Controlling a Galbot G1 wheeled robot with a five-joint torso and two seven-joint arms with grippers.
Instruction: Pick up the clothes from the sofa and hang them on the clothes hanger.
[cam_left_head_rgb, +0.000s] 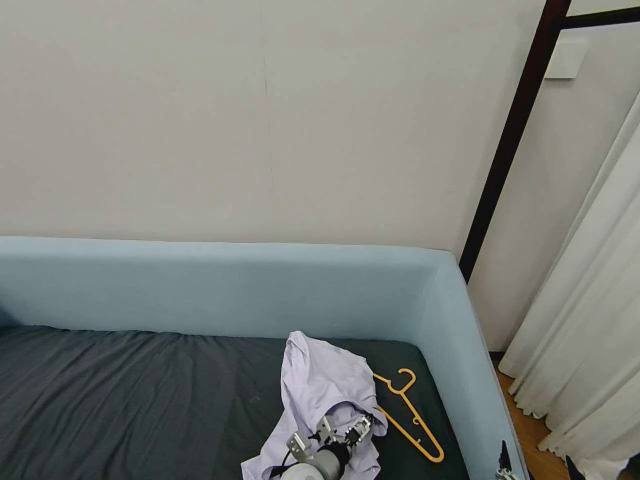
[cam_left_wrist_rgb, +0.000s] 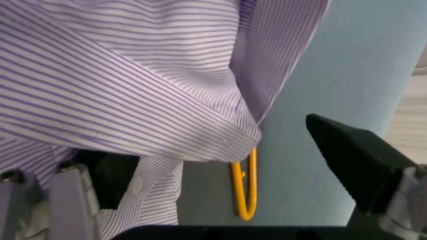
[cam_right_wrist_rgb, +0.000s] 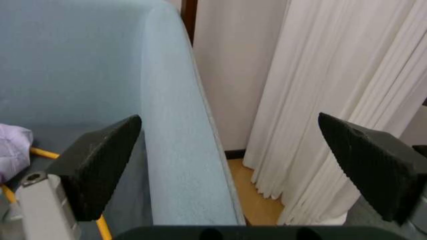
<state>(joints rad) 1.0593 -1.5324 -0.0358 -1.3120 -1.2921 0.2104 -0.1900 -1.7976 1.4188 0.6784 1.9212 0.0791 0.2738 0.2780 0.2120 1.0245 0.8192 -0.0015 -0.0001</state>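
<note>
- The shirt (cam_left_head_rgb: 318, 385) lies crumpled on the sofa (cam_left_head_rgb: 200, 285) seat, touching the hanger (cam_left_head_rgb: 410, 408). Its edge overlaps one arm of the hanger.
- The left gripper (cam_left_head_rgb: 332, 432) is down in the cloth, on the side of the shirt towards the hanger. Its jaws stand wide apart. A striped fold lies between them and drapes over one finger (cam_left_wrist_rgb: 107, 175), but nothing is pinched yet.
- The step in hand, as I judge it, is the grasp of the shirt. To do it well, close on the thick fold only. Go deep enough that several layers sit between the pads, or the cloth may slip on the lift.
- Keep the hanger out of the bite. In the left wrist view its orange wire shows just beyond the fold, clear of both fingers. Closing where the jaws now stand should miss it.
- Lift straight up and slowly, since the cloth lying over the hanger may drag it along.
- The right gripper (cam_right_wrist_rgb: 228, 120) waits beyond the hanger from the shirt, with its fingers spread wide and nothing in them.
</note>
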